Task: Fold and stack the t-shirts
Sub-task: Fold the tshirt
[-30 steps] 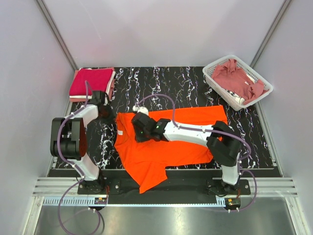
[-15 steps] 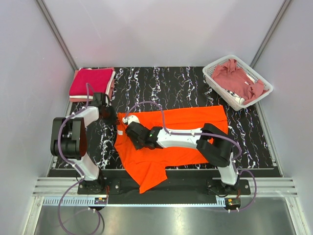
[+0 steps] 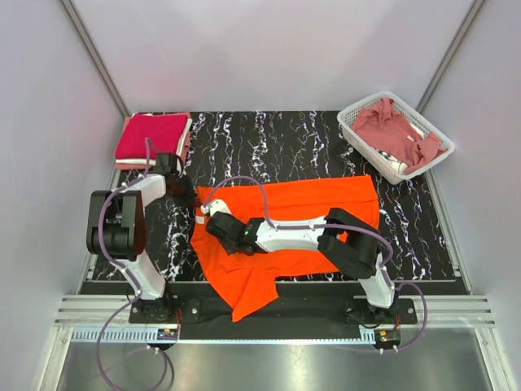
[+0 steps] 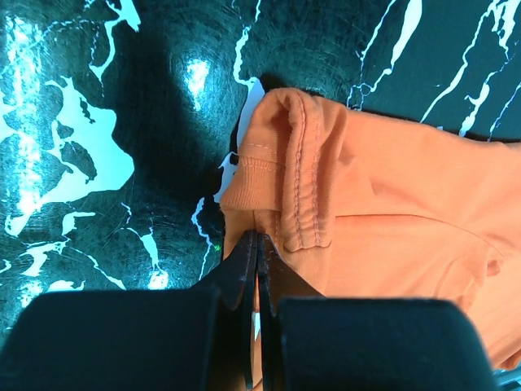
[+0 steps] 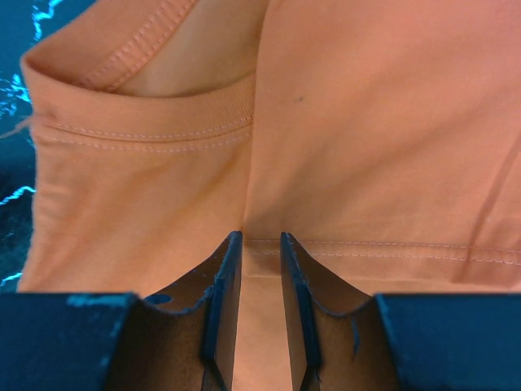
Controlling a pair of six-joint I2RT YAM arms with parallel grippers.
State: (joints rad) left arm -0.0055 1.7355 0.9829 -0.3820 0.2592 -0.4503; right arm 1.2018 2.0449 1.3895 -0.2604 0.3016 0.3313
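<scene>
A bright orange t-shirt (image 3: pixel 301 220) lies spread across the middle of the black marbled table, one sleeve hanging over the near edge. At its left collar corner, my left gripper (image 3: pixel 189 198) (image 4: pixel 258 238) is shut on the orange ribbed edge (image 4: pixel 269 175). My right arm reaches left across the shirt. Its gripper (image 3: pixel 210 226) (image 5: pixel 260 238) is narrowly open, fingertips down on the orange cloth at a stitched hem (image 5: pixel 391 248) just below the collar (image 5: pixel 146 122). A folded crimson-magenta t-shirt (image 3: pixel 151 134) tops a stack at the back left.
A white lattice basket (image 3: pixel 356 114) stands at the back right with a crumpled dusty rose shirt (image 3: pixel 395 130) in it. Grey walls close in on both sides. Bare marbled tabletop (image 3: pixel 269 142) lies behind the orange shirt.
My right gripper has slid slightly nearer over the orange shirt. My left gripper has shifted slightly right toward the shirt's collar corner.
</scene>
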